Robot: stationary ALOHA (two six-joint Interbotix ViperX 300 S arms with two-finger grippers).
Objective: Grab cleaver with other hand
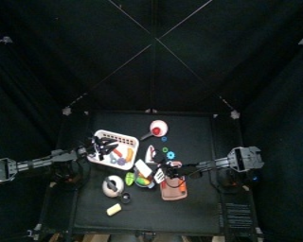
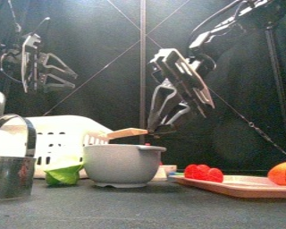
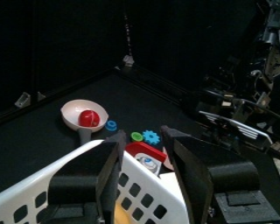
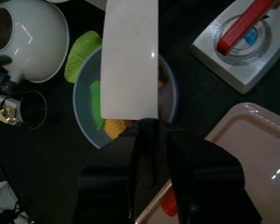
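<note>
My right gripper (image 2: 157,131) is shut on the cleaver (image 2: 126,134) and holds it level just above a grey bowl (image 2: 124,165). In the right wrist view the cleaver's pale blade (image 4: 133,61) runs away from the gripper (image 4: 154,133) across the bowl (image 4: 81,109), which holds green and orange pieces. In the top view this gripper (image 1: 158,172) is near the table's middle. My left gripper (image 3: 143,168) is open and empty, raised above the white basket (image 3: 60,179) at the left (image 1: 88,151), well apart from the cleaver.
A pink tray (image 2: 247,186) with red and orange food lies at the front right. A metal cup (image 2: 8,174) and a green piece (image 2: 62,174) stand at the front left. A white teapot (image 4: 25,35) is near the bowl. A red ball in a white dish (image 3: 84,114) sits further back.
</note>
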